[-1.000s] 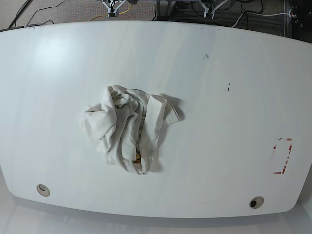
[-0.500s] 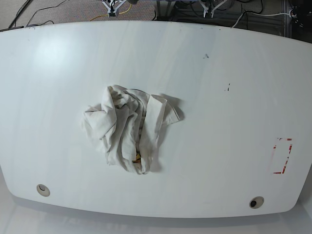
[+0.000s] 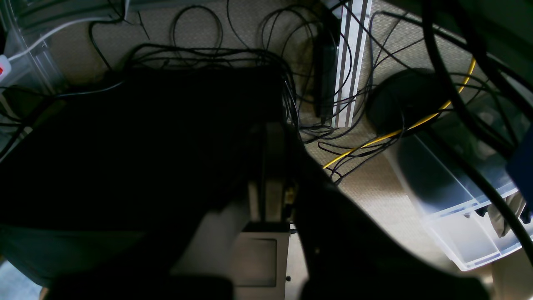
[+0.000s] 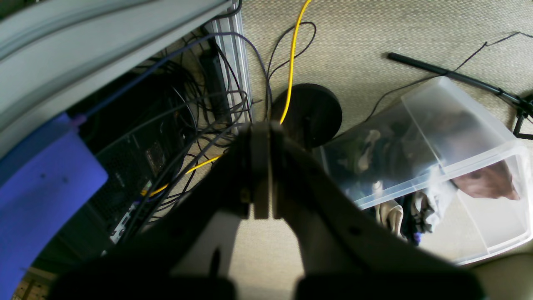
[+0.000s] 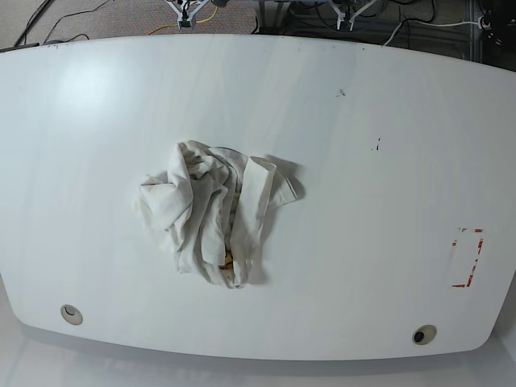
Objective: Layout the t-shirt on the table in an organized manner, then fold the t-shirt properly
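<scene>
Crumpled t-shirt on the table, both grippers off it.

The t-shirt [image 5: 214, 211] lies bunched left of centre on the table [image 5: 379, 97], the red-outlined mark [image 5: 467, 258] far right. The right gripper [image 4: 261, 196] has its jaws pressed together, empty, above floor cables; the left gripper [image 3: 268, 196] likewise looks closed, in deep shadow.
</scene>
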`<state>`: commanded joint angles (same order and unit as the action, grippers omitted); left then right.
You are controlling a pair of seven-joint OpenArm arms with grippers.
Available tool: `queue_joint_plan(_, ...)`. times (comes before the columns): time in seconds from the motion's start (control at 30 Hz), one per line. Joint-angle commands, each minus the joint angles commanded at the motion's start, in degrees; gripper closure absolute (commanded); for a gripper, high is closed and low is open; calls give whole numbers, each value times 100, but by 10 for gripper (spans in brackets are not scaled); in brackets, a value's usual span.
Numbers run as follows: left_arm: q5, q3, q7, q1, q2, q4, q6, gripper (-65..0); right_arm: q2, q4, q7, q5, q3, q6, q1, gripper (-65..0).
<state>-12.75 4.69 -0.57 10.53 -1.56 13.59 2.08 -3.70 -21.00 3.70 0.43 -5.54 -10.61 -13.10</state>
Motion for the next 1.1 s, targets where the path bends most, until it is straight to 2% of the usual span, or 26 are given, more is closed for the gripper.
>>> queue_joint_plan(1.1,67,-34,-114,121,3,201,-28,0,-3,47,-14,-21,13,1,93,-6)
